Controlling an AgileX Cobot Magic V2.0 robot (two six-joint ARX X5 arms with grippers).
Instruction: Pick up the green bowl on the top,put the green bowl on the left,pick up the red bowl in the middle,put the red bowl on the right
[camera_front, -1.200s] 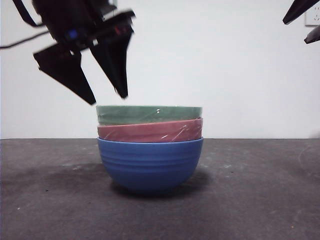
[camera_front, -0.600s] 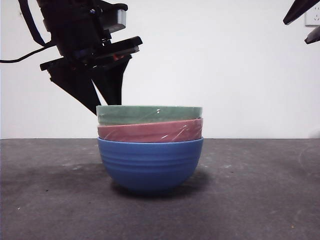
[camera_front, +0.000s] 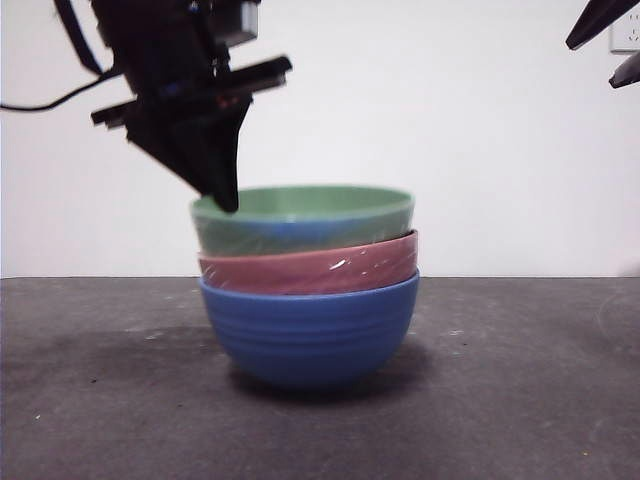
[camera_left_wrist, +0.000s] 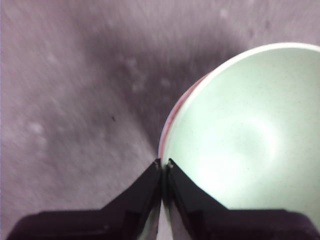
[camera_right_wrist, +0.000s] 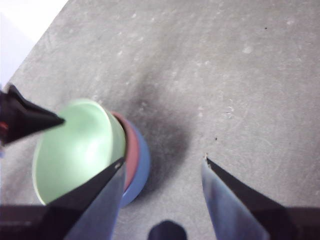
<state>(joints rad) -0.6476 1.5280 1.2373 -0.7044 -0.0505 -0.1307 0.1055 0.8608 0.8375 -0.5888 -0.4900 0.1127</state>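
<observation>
The green bowl (camera_front: 300, 218) sits on top of the stack, raised and tilted inside the red bowl (camera_front: 310, 270), which rests in a blue ribbed bowl (camera_front: 310, 335). My left gripper (camera_front: 224, 203) comes down from the upper left and is shut on the green bowl's left rim. In the left wrist view, the jaws (camera_left_wrist: 164, 163) pinch the rim of the green bowl (camera_left_wrist: 240, 140). My right gripper (camera_right_wrist: 164, 160) is open and empty, high above the table. From there I see the green bowl (camera_right_wrist: 75, 150), the red bowl (camera_right_wrist: 131, 150) and the left gripper's tip (camera_right_wrist: 30, 120).
The stack stands mid-table on a dark grey tabletop (camera_front: 520, 380) with a white wall behind. The right gripper (camera_front: 592, 62) shows only as black tips at the top right corner. A wall socket (camera_front: 625, 35) is at the far right.
The left gripper came down and closed on the green bowl's left rim. The green bowl has risen and tilted out of the red bowl. The stack nudged slightly right.
</observation>
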